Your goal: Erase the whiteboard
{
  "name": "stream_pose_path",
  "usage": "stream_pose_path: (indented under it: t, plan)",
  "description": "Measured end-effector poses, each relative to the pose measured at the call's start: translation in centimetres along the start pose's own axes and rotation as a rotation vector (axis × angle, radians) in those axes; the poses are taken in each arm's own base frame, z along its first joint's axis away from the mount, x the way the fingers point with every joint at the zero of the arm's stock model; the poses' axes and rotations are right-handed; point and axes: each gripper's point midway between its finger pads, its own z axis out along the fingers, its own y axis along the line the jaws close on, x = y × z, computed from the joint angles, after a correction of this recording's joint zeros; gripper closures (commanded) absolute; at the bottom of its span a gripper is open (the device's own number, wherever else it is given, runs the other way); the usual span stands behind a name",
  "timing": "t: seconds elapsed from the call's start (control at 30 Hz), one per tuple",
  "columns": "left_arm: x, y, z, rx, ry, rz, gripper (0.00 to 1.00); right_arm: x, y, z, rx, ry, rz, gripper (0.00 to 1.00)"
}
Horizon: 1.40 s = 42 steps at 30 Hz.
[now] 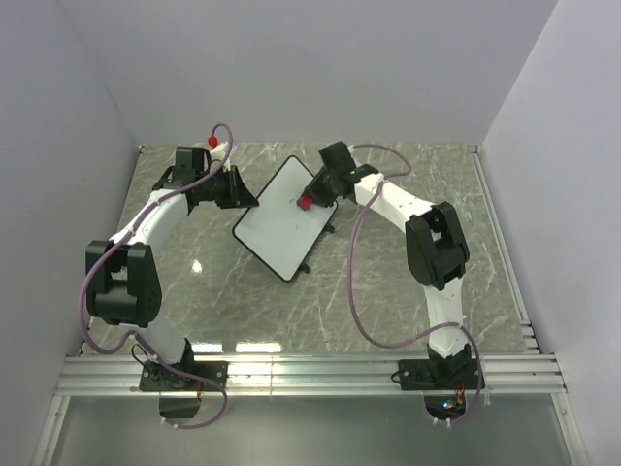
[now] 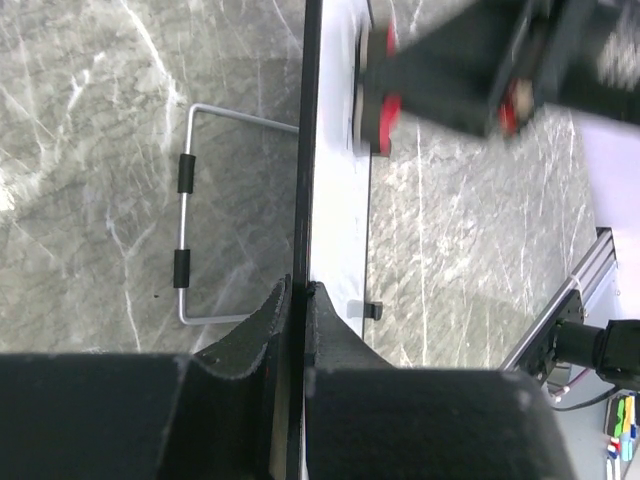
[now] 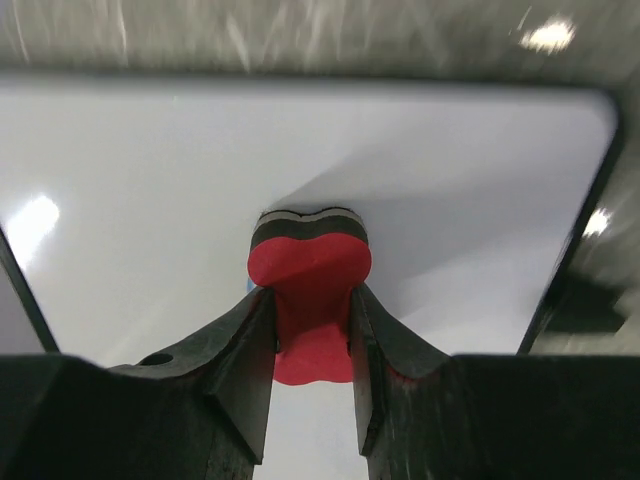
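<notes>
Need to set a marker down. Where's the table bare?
Bare table lies on the whiteboard's near side, between the left arm and the purple cable. Another strip runs between the right arm and the table's right edge. Crowded at the far centre: the left gripper clamps the board, the right gripper holds the eraser on it.

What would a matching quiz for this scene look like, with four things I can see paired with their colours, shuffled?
Things:
1 eraser
2 whiteboard
3 table
4 wire stand

Looks:
a grey marble
b silver with two black sleeves
c red
d white with a black rim

Pairs: 1-c, 2-d, 3-a, 4-b
</notes>
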Motion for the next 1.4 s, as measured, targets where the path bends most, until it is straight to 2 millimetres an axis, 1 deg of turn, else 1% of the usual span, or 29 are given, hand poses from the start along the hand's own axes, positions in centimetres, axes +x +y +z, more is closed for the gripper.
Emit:
stream_pose_path:
  t: [0.03, 0.1, 0.13, 0.43, 0.53, 0.6, 0.67, 0.73, 0.8, 0.87, 0.93, 0.97, 1.0, 1.13, 1.23, 1.27, 1.33, 1.4]
  plan:
    - [0.0, -0.1, 0.0, 0.002, 0.000, 0.000, 1.00, -1.7, -0.3, 0.5, 0.007, -0.026, 0.011, 1.00]
    - [0.1, -0.2, 0.0, 0.004, 0.002, -0.001, 1.00, -3.4, -0.6, 1.1, 0.012, -0.051, 0.026, 1.00]
    - [0.2, -0.3, -0.1, 0.004, 0.003, -0.002, 1.00, -3.7, -0.8, 1.4, 0.015, -0.052, 0.030, 1.00]
    - [0.5, 0.0, -0.1, -0.008, 0.001, -0.008, 1.00, -3.3, -0.3, 2.0, -0.016, -0.078, 0.030, 1.00]
    - [0.7, -0.1, -0.1, -0.009, 0.002, -0.015, 1.00, -2.2, -0.2, 1.5, -0.039, -0.100, 0.034, 1.00]
    - [0.7, 0.0, -0.1, -0.012, -0.001, -0.015, 1.00, -0.4, 0.0, 0.9, -0.054, -0.100, 0.029, 1.00]
    - [0.6, 0.1, -0.1, -0.016, -0.003, -0.013, 0.99, 2.1, 0.4, 0.1, -0.079, -0.088, 0.017, 1.00]
    - [0.6, 0.2, -0.1, -0.022, -0.005, -0.012, 1.00, 5.7, 0.7, -0.9, -0.102, -0.049, 0.005, 1.00]
    - [0.5, 0.3, -0.1, -0.030, -0.008, -0.008, 1.00, 9.9, 0.9, -2.1, -0.135, 0.011, -0.011, 1.00]
    - [0.5, 0.4, -0.1, -0.034, -0.010, -0.001, 1.00, 13.7, 1.2, -3.2, -0.168, 0.077, -0.023, 1.00]
    - [0.5, 0.5, -0.1, -0.038, -0.010, 0.007, 1.00, 16.1, 1.3, -3.7, -0.187, 0.129, -0.026, 1.00]
    - [0.5, 0.6, -0.1, -0.039, -0.010, 0.011, 1.00, 16.9, 1.3, -3.9, -0.196, 0.152, -0.022, 1.00]
    - [0.5, 0.6, -0.1, -0.040, -0.010, 0.012, 1.00, 17.2, 1.3, -3.9, -0.200, 0.165, -0.020, 1.00]
    - [0.2, 0.6, 0.1, -0.041, -0.023, 0.027, 1.00, 16.5, 1.6, -3.8, -0.197, 0.220, -0.010, 1.00]
    - [-0.2, 0.7, 0.3, -0.046, -0.042, 0.049, 1.00, 15.3, 1.9, -3.5, -0.174, 0.266, -0.010, 1.00]
    - [-0.3, 0.7, 0.3, -0.047, -0.047, 0.053, 1.00, 14.3, 2.1, -3.4, -0.171, 0.269, -0.007, 1.00]
    - [-0.4, 0.6, 0.5, -0.045, -0.051, 0.059, 1.00, 11.5, 2.5, -2.8, -0.166, 0.236, 0.005, 1.00]
    - [-0.3, 0.5, 0.5, -0.042, -0.049, 0.058, 1.00, 7.1, 3.0, -1.8, -0.166, 0.163, 0.028, 1.00]
